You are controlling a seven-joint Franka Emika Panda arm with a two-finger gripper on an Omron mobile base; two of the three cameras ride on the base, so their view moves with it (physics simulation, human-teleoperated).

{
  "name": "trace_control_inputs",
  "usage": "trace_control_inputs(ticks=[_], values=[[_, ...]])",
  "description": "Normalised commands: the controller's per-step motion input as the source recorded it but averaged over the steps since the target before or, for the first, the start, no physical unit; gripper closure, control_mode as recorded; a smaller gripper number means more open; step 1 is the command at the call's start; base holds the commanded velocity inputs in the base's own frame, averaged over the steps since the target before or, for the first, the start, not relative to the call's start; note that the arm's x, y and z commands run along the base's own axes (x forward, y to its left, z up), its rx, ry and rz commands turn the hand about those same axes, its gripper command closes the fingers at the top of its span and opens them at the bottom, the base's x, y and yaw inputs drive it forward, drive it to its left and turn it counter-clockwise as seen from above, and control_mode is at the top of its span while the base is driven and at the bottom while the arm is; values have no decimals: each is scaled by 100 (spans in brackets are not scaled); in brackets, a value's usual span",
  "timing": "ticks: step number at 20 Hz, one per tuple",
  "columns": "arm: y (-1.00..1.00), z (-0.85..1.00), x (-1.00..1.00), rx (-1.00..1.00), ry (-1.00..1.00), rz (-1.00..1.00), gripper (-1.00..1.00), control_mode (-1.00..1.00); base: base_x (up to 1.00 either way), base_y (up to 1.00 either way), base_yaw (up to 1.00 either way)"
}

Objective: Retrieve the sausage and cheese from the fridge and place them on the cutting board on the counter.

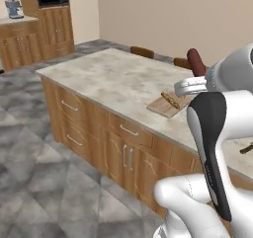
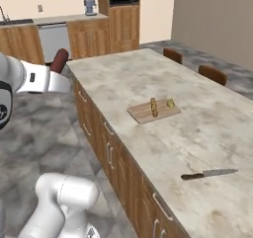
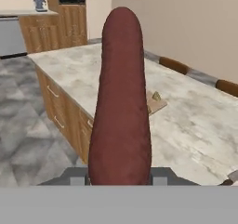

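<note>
Desk (image 2: 148,74): long mottled beige stone top over brown wooden cabinets with metal handles, grey tiled floor (image 1: 29,148) beside it. Beyond and below the end effector (image 3: 120,181), the cutting board (image 2: 143,114) lies flat on the desk, carrying a golden-brown stick (image 2: 153,107) and the small yellow-olive cheese (image 2: 170,103) at its far edge. A knife (image 2: 210,173) lies on the desk, well apart from the board. Chair backs (image 2: 212,74) line the far side. A coffee machine (image 2: 89,6) stands on the far wall worktop. No legible writing. Arm raised off the desk's near edge, end effector clamped on the sausage (image 3: 121,102), which stands steeply up across the fingers.
</note>
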Motion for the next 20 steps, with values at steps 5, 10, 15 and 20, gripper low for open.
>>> trace_control_inputs(ticks=[5,10,15,20], values=[[0,0,0,0,0,0,100,100,97,20,-31],[0,0,0,0,0,0,100,100,100,12,-30],[0,0,0,0,0,0,100,100,100,-6,-23],[-5,-52,91,-1,32,-5,100,-100,0,0,0]])
